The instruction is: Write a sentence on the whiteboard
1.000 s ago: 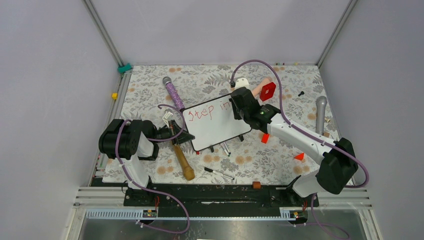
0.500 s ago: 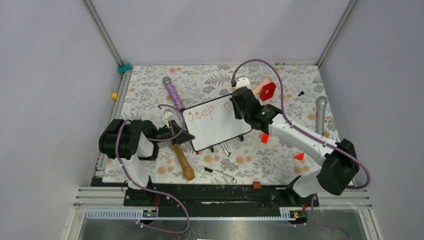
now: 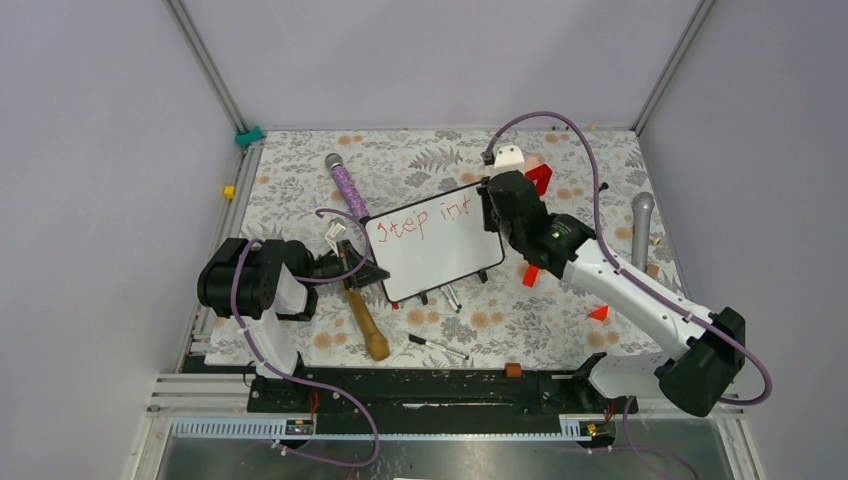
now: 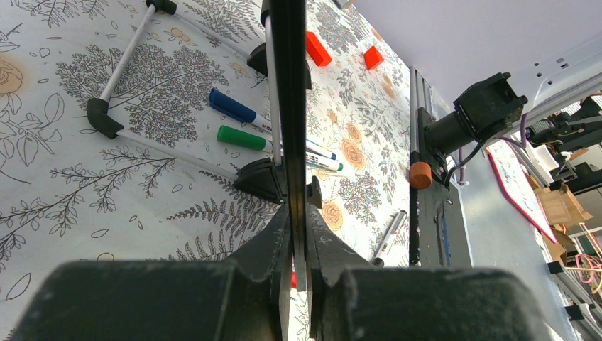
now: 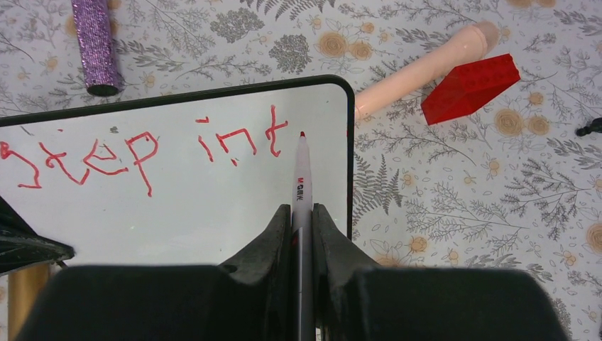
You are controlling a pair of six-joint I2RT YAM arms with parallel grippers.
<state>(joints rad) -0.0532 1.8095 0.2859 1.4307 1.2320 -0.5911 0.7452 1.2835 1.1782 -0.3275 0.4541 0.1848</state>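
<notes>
The whiteboard stands tilted on its small feet at the middle of the table. Red lettering on it, the sentence, reads "step int". My right gripper is at the board's upper right corner, shut on a white red-tipped marker. The marker's tip sits just right of the "t", near the board's frame. My left gripper is shut on the board's left edge. In the left wrist view that edge shows as a thin black bar running out from between the jaws of the left gripper.
A gold-brown microphone and a loose black pen lie in front of the board. Blue and green markers lie under it. A purple microphone, a red block, a pink handle and a grey microphone surround it.
My right gripper has slid to the right along the top line of the board with the marker. A "t" now stands after "in". The left gripper has not moved.
</notes>
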